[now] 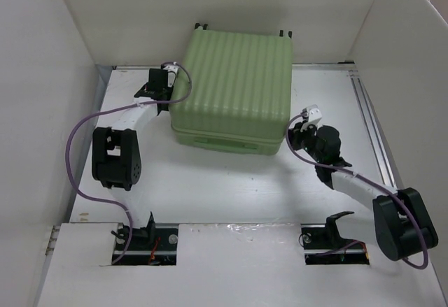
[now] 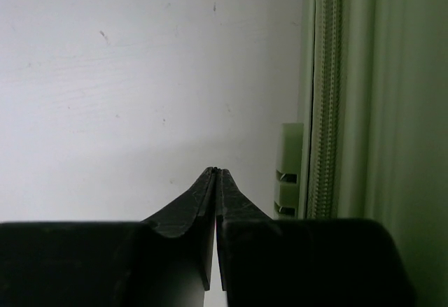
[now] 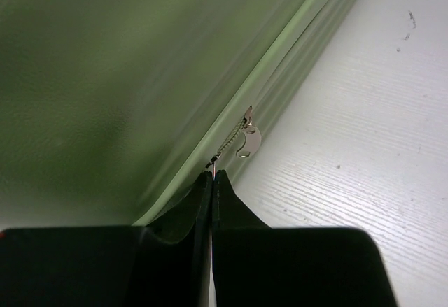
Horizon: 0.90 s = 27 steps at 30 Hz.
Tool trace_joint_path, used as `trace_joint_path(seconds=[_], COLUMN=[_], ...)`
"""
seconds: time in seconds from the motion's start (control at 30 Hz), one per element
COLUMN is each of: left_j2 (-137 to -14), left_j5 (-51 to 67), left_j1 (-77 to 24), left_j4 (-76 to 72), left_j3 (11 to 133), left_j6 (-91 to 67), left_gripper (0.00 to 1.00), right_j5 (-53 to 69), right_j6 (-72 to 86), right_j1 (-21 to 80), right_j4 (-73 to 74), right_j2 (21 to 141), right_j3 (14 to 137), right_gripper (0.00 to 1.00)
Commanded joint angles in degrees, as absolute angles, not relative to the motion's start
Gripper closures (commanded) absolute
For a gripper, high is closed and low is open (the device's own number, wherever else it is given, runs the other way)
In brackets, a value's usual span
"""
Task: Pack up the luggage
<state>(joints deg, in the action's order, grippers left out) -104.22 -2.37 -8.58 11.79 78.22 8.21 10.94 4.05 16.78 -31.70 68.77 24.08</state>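
Observation:
The luggage [image 1: 234, 87] is a light green ribbed suitcase lying closed at the back middle of the table, its small black wheels on the far edge. My left gripper [image 1: 165, 104] is shut and empty, its tips [image 2: 215, 170] over bare table just left of the luggage's side wall [image 2: 378, 111] and zipper [image 2: 325, 97]. My right gripper [image 1: 294, 133] is at the luggage's right side [image 3: 105, 76]. Its jaws [image 3: 212, 173] are shut on the pull of a zipper slider at the seam, just behind a hanging silver zipper pull [image 3: 247, 139].
White panel walls enclose the table on the left, back and right. A metal rail [image 1: 371, 125] runs along the right edge. Both arm bases sit in slots [image 1: 143, 244] in the near shelf. A purple cable [image 1: 73, 160] loops out from the left arm.

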Motion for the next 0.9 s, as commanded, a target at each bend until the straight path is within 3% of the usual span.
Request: trace_joint_path(seconds=[0.0, 0.13, 0.27, 0.37, 0.5, 0.87], left_j2=[-100.7, -98.4, -96.1, -94.1, -92.1, -88.6], left_j5=[9.9, 10.5, 10.5, 10.5, 11.6, 10.5], left_j1=[-17.3, -18.0, -19.2, -19.8, -19.8, -27.9], left_j4=[24.2, 23.5, 22.9, 22.4, 21.9, 18.7], left_j3=[74.8, 72.6, 70.4, 68.6, 66.3, 61.0], left_j6=[8.3, 8.3, 8.3, 7.8, 8.5, 11.0], left_gripper=[1.00, 1.00, 1.00, 1.00, 1.00, 1.00], right_j5=[22.1, 24.0, 24.6, 20.8, 14.2, 13.0], right_j6=[4.0, 2.9, 1.2, 0.6, 2.5, 0.8], right_j1=[16.4, 14.2, 11.7, 8.5, 4.4, 0.0], right_j4=[-34.1, -32.7, -25.7, -17.4, -10.6, 3.9], right_j2=[69.9, 71.1, 71.8, 70.5, 67.3, 64.9], right_j3=[26.8, 29.1, 32.9, 36.6, 39.9, 52.0], right_gripper=[1.00, 0.90, 0.52, 0.42, 0.41, 0.33])
